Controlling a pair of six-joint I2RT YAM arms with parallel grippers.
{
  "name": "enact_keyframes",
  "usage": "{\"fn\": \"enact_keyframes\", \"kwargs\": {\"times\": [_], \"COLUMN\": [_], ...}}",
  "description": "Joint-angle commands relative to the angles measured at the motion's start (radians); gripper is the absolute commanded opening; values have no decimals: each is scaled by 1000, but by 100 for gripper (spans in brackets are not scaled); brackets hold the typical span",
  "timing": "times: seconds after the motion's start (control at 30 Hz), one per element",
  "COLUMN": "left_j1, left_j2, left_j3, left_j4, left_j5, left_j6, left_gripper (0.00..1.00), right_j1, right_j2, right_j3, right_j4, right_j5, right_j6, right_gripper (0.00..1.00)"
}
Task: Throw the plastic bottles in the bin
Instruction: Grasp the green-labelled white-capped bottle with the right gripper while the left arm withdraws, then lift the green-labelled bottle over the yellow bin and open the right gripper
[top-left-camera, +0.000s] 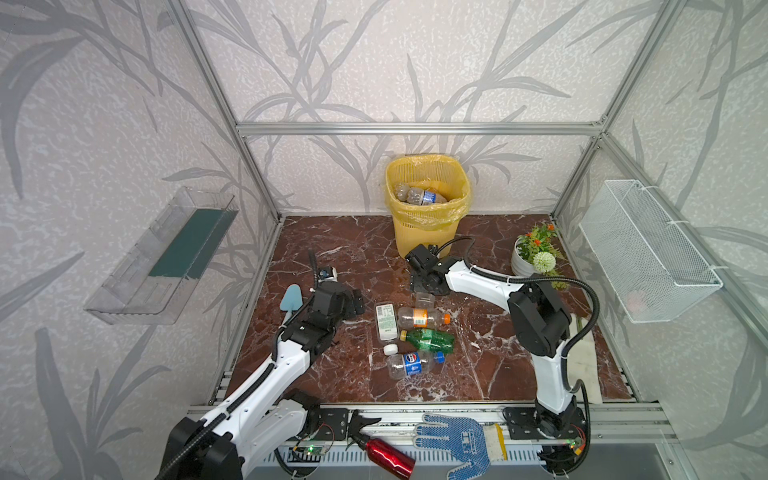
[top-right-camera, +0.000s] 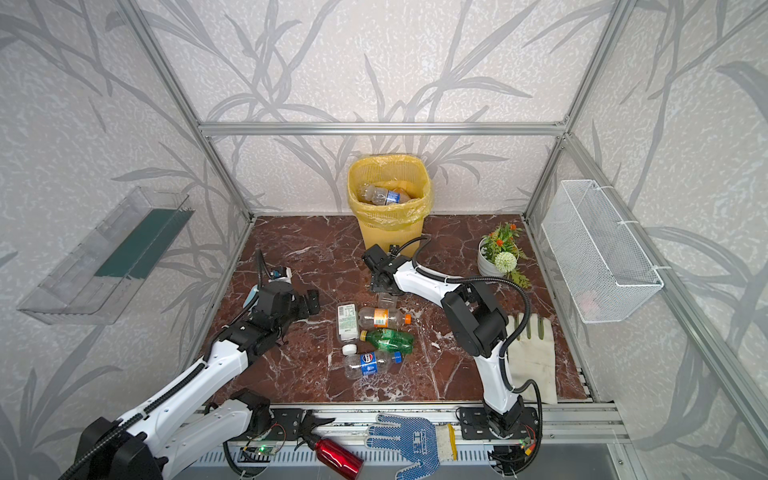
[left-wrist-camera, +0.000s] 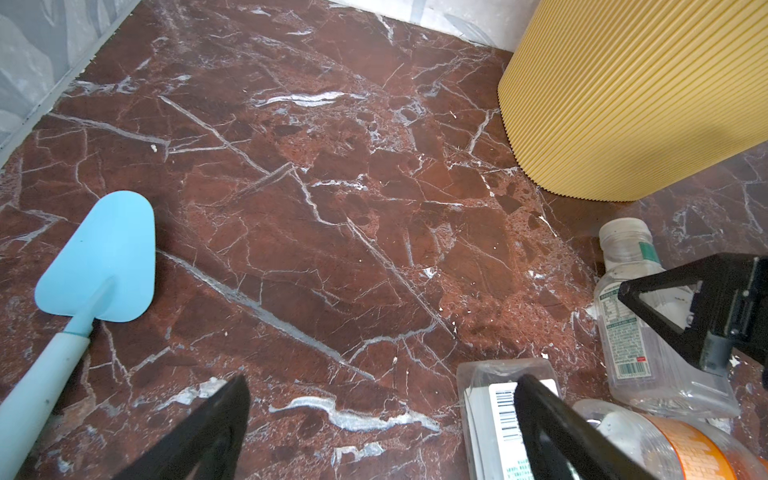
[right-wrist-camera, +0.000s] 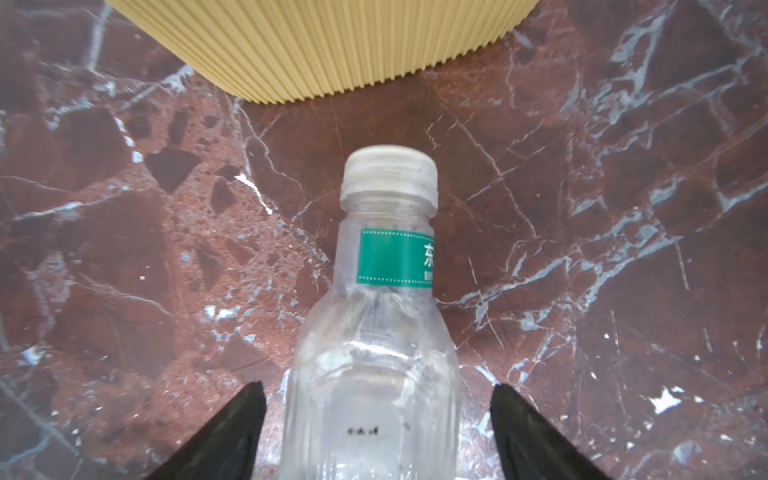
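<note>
The yellow bin (top-left-camera: 391, 176) stands at the back wall with several plastic bottles (top-left-camera: 419, 195) inside it. On the marble floor lie a green-white labelled bottle (top-left-camera: 384, 320), an orange-labelled bottle (top-left-camera: 422, 318), a green bottle (top-left-camera: 428, 338) and a blue-labelled bottle (top-left-camera: 409, 363). A clear bottle with a green neck band (right-wrist-camera: 374, 332) lies just in front of the bin. My right gripper (right-wrist-camera: 378, 385) straddles its body, open, with a gap on each side. My left gripper (left-wrist-camera: 383, 379) hangs open over bare floor, one finger above the green-white labelled bottle (left-wrist-camera: 494, 399).
A light blue trowel (left-wrist-camera: 104, 257) lies left of my left gripper. A potted plant (top-left-camera: 536, 249) and a white glove (top-right-camera: 532, 353) are at the right. A red metal bottle (top-left-camera: 386, 453) and a blue glove (top-left-camera: 461, 440) rest on the front rail. A white cap (top-left-camera: 390, 349) is on the green-white labelled bottle.
</note>
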Motion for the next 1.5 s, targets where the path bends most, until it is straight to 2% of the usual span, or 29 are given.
{"fn": "enact_keyframes", "kwargs": {"times": [0.0,0.13,0.23,0.47,0.57,0.73,0.83,0.97,1.1,1.2,1.27,1.37,1.47], "left_j1": [4,3,4,5,5,5,5,5,5,5,5,-1,-19], "left_j2": [16,40,67,122,146,175,182,193,212,226,231,238,242], "left_j3": [-8,-2,14,49,60,87,94,93,98,107,112,104,101], "left_j4": [9,16,12,7,17,21,29,48,53,47,37,46,47], "left_j5": [-8,-13,-17,-12,-4,5,10,14,18,41,66,100,106], "left_j6": [-9,-10,-6,-4,-16,-40,-59,-84,-95,-104,-122,-160,-189], "left_gripper": [99,99,99,99,99,99,99,99,99,99,99,99,99], "right_j1": [0,-11,-29,-75,-88,-108,-127,-147,-213,-220,-221,-230,-254], "right_j2": [13,11,14,-16,-94,-291,-480,-788,-941,-946,-905,-776,-555], "right_j3": [26,14,11,-7,-62,-150,-225,-370,-246,-109,-25,96,252], "right_j4": [-59,-45,-40,-54,-9,43,103,338,414,512,555,555,462], "right_j5": [5,-4,-59,-143,-135,-94,-18,88,96,60,23,-63,-213], "right_j6": [-13,-17,-35,-27,-41,-86,-132,-335,-489,-613,-641,-621,-525], "right_gripper": [80,71,68,52,51,51,51,51,50,50,50,50,51]}}
